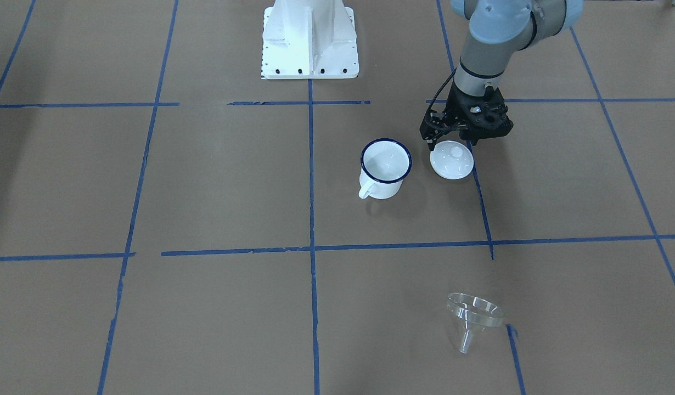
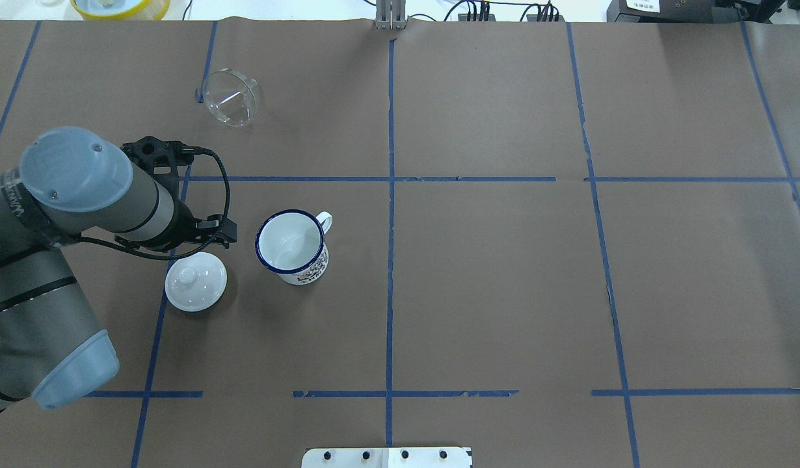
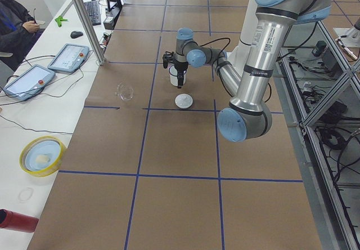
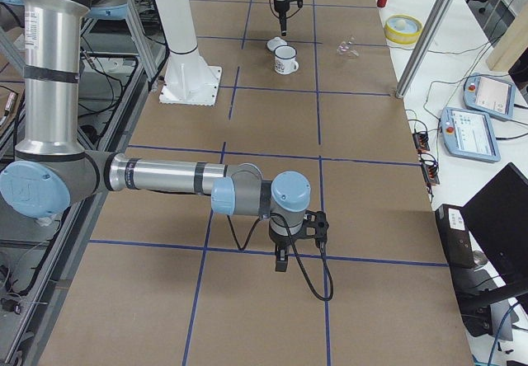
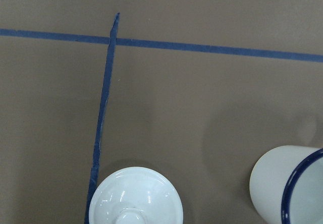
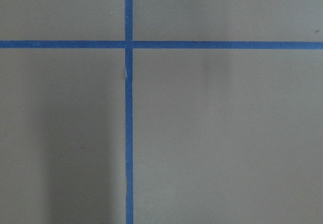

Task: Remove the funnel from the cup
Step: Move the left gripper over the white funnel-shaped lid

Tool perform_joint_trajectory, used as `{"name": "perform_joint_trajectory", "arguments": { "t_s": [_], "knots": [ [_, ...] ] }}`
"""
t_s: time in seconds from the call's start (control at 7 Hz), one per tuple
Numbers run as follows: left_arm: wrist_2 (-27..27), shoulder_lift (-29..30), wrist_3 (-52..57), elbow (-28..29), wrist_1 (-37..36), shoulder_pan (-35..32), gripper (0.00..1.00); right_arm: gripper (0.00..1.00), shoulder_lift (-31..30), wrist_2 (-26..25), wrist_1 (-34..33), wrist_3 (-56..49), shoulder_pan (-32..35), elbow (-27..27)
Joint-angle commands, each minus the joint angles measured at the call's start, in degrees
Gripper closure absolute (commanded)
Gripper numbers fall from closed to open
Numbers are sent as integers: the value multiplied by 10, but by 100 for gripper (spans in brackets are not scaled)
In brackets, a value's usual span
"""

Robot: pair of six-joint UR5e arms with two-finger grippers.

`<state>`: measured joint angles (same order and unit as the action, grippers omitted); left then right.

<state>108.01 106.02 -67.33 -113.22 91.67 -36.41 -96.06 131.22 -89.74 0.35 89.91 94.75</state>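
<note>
The clear funnel (image 1: 474,318) lies on its side on the brown paper, far from the cup, toward the operators' edge; it also shows in the overhead view (image 2: 229,97). The white mug with the dark blue rim (image 1: 386,167) stands upright and empty, and also shows in the overhead view (image 2: 293,247). My left gripper (image 1: 450,142) hangs well above the table, near a white knobbed lid (image 1: 451,160) beside the mug. Its fingers look spread, and it holds nothing. My right gripper (image 4: 282,263) hangs well above bare paper far from these things; it is empty, but I cannot tell whether it is open or closed.
The lid (image 2: 196,281) lies flat to the left of the mug in the overhead view. The white robot base (image 1: 309,41) stands behind them. A yellow bowl (image 3: 40,155) and teach pendants (image 3: 68,57) lie on the white side bench past the funnel.
</note>
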Motion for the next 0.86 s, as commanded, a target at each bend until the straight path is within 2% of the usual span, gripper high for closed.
{"name": "perform_joint_trajectory", "arguments": {
  "t_s": [0.0, 0.14, 0.71],
  "knots": [
    [0, -81, 2, 40, 170, 11, 0, 0, 0, 0, 0, 0, 0, 0],
    [0, -112, 2, 39, 204, 18, 0, 0, 0, 0, 0, 0, 0, 0],
    [6, -104, -3, 41, 193, 29, 0, 0, 0, 0, 0, 0, 0, 0]
  ]
}}
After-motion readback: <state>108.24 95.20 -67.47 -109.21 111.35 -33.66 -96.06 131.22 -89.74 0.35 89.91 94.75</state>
